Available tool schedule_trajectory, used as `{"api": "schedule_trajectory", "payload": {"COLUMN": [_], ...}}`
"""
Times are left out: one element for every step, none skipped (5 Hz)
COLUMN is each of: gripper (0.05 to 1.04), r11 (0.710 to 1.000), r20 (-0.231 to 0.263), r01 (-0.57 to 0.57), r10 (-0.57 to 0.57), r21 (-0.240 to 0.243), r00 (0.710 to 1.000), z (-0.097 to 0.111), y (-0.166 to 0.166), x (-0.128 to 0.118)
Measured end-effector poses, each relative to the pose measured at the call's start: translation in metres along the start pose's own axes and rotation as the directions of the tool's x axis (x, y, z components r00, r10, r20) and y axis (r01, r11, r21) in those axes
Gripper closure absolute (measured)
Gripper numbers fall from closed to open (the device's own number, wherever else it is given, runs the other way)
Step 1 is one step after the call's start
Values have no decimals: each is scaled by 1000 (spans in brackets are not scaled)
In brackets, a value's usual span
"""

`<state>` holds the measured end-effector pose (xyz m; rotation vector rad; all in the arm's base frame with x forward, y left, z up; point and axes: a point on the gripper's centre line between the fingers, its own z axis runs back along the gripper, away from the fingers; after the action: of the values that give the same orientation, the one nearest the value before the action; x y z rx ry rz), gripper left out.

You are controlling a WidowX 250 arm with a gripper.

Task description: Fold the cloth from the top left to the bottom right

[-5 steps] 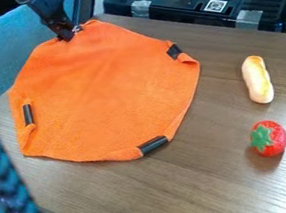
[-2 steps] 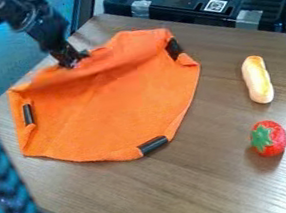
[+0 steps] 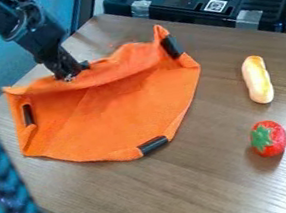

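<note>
The bread [image 3: 257, 80] and strawberry [image 3: 276, 139] block the right; a hand fits between them and the cloth [image 3: 115, 107].

We see the cloth [image 3: 115, 107] as a matt fabric with a slightly rough, napped surface, and the dark strips [image 3: 154, 145] along its edges look smooth with a faint sheen. Under the cloth, we find a table [image 3: 197, 181] with a wood-grain top, smooth and softly shiny. To the right of the cloth, the strawberry [image 3: 277, 138] looks like glossy, smooth plastic, and the bread piece [image 3: 257, 81] seems smooth with a gentler shine. Beyond the cloth, we make out a hard plastic-looking stove [image 3: 184, 3] bearing shiny tape [image 3: 249, 19]. Left of the cloth, a cord [image 3: 9, 184] looks braided and ridged.
</note>
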<state>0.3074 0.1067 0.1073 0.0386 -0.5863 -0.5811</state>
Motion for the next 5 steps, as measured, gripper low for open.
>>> {"api": "schedule_trajectory", "payload": {"gripper": [1024,1024,1024,1024,1024], "r11": [1000,999,998,997,996], "r20": [-14,-37,-56,-87,-111], "r01": [25,46,64,75,69], "r10": [-25,-47,-65,-77,-74], "r21": [-11,-8,-16,-27,-47], "r00": [1000,998,996,993,991], "z": [8,8,5,2,8], "y": [-11,-24,-37,-49,-58], "x": [-1,-4,-7,-9,-8]}}
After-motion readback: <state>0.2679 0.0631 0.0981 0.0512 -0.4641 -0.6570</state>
